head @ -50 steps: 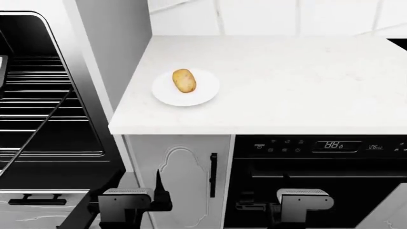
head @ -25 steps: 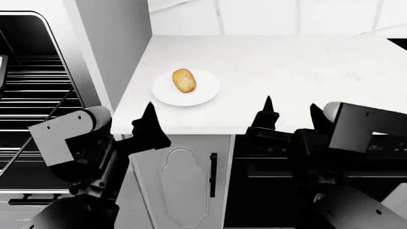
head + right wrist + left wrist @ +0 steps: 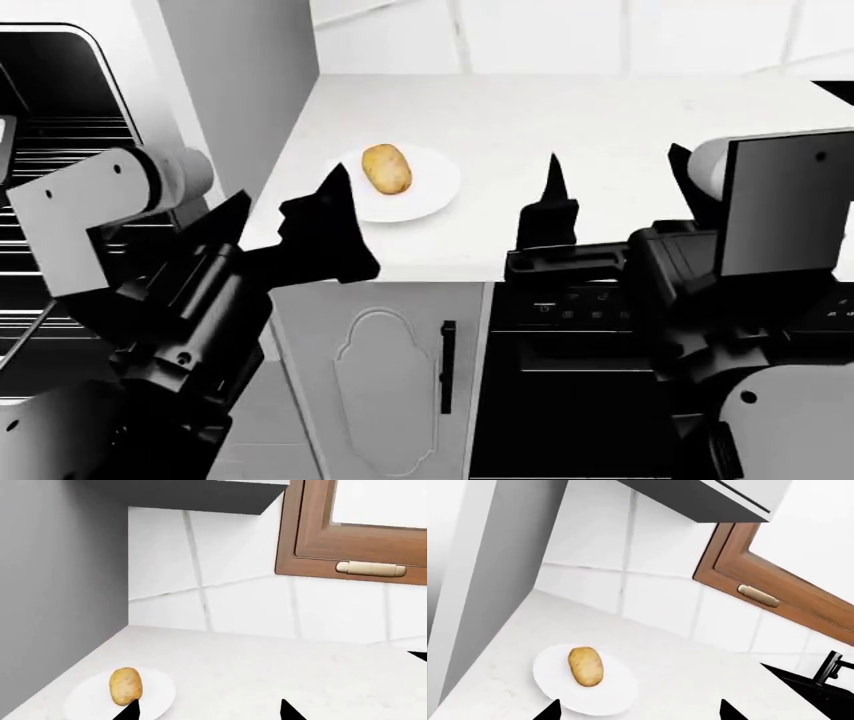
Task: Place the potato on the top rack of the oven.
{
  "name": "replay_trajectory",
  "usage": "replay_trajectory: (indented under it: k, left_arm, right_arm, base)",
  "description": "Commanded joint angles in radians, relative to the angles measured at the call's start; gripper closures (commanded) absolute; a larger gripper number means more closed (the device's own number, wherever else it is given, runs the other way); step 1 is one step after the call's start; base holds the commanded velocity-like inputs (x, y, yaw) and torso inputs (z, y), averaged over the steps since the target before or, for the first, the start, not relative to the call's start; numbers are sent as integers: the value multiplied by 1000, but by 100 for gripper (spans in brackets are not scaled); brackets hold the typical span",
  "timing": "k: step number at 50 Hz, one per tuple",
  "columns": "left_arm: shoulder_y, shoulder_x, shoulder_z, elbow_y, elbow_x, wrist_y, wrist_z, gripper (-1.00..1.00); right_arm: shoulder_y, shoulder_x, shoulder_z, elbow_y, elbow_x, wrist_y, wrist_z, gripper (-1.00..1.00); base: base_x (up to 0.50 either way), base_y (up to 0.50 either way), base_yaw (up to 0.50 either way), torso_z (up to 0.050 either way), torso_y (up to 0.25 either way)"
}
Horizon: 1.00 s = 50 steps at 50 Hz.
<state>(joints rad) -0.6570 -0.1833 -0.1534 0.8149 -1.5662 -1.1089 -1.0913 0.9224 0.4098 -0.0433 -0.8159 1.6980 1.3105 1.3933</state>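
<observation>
You have a white speckled countertop [image 3: 601, 130] filling the upper centre and right of the head view — on it, toward its left edge, sits one round white plate [image 3: 427, 195] — holding the potato [image 3: 387, 168].

Oven [image 3: 54, 150] cut off at the head view's left edge, lower shelves behind the left arm [image 3: 134, 260].

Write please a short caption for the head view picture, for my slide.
Both open grippers, left and right, raised at the counter edge near the potato on its white plate.
</observation>
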Motion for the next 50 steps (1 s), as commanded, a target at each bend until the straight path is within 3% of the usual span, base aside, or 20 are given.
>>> replay_trajectory:
  k: [1, 6, 50]
  left_arm:
    - [-39, -7, 3, 10, -70, -5, -47, -100]
    - [-81, -14, 14, 14, -112, 12, -89, -100]
    - [-56, -29, 49, 1, -30, 39, -17, -100]
  right_arm:
    - [58, 25, -29, 8, 72, 18, 55, -100]
    - [88, 24, -44, 18, 73, 12, 54, -100]
    - [68, 60, -63, 14, 17, -24, -8, -100]
  base:
    - [0, 0, 0, 0, 0]
    - [0, 0, 0, 0, 0]
    - [52, 0, 0, 0, 0]
